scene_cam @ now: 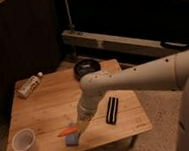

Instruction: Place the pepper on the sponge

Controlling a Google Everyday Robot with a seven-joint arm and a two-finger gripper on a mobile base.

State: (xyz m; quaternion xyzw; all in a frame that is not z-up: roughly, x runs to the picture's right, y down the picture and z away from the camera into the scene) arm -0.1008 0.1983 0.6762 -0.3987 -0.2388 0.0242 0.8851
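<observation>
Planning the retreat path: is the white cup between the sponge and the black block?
No: the cup sits left of the sponge, the block right of it, with the gripper in the air near the sponge.

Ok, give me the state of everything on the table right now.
Sponge: lying flat.
Pepper: held in the gripper, off the table.
Gripper: shut on the pepper, well above the table.
White cup: upright, open.
Bottle: on its side.
Black ridged block: lying flat.
Black bowl: upright.
</observation>
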